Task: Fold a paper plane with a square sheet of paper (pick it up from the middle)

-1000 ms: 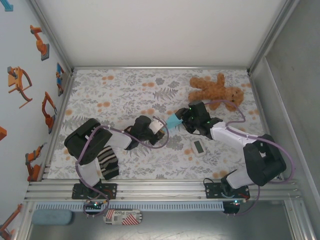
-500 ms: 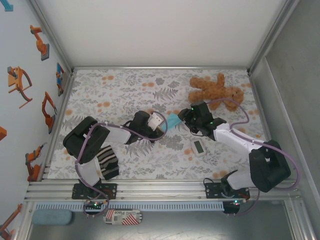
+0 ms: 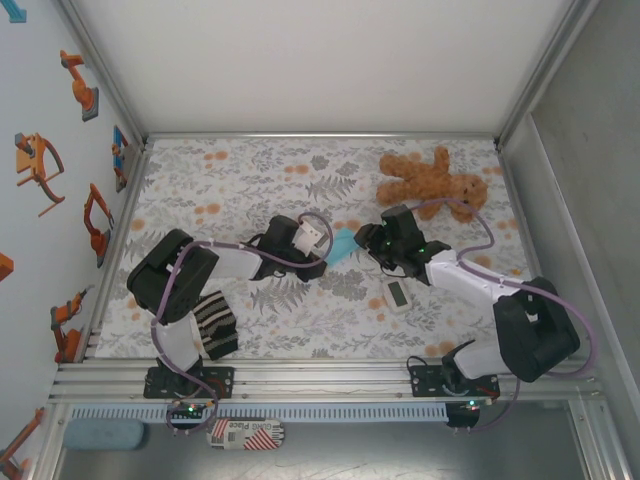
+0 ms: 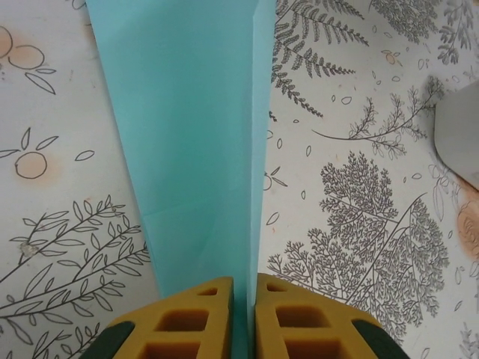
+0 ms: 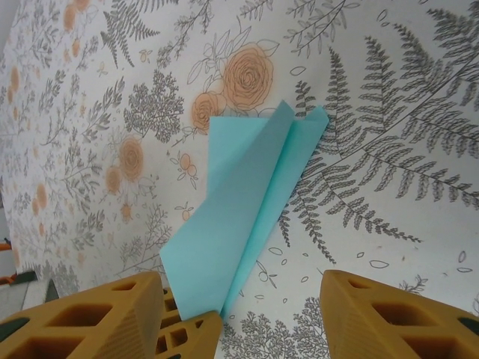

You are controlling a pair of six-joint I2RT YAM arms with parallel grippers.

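**PAPER PLANE CLAMPED IN LEFT GRIPPER; RIGHT GRIPPER JAWS APART**

The paper plane [image 3: 345, 243] is located on the arm-base side of the teddy bear [image 3: 435, 180] and offset from it toward the left arm, over the middle of the floral tablecloth [image 3: 230, 190]. It is seen as a light-blue tapered fold with one long centre crease. Whether it rests on the cloth or is raised slightly above it cannot be determined.

The left gripper [image 4: 243, 318] is closed on the narrow end of the paper plane. Its two yellow pads are pressed together with only the folded edge between them. The wide end is directed away from the wrist camera.

The right gripper [image 5: 239, 292] is positioned between the paper plane and the teddy bear, closer to the plane. Its fingers [image 5: 397, 314] are held well apart. The narrow end of the plane is seen in the gap, close to one finger and clear of the other. Contact with the paper cannot be confirmed.

A small white rectangular gadget [image 3: 396, 294] lies on the arm-base side of the teddy bear, just beside the right arm. A black-and-cream striped cloth [image 3: 213, 325] lies well apart from the teddy bear, under the left arm.
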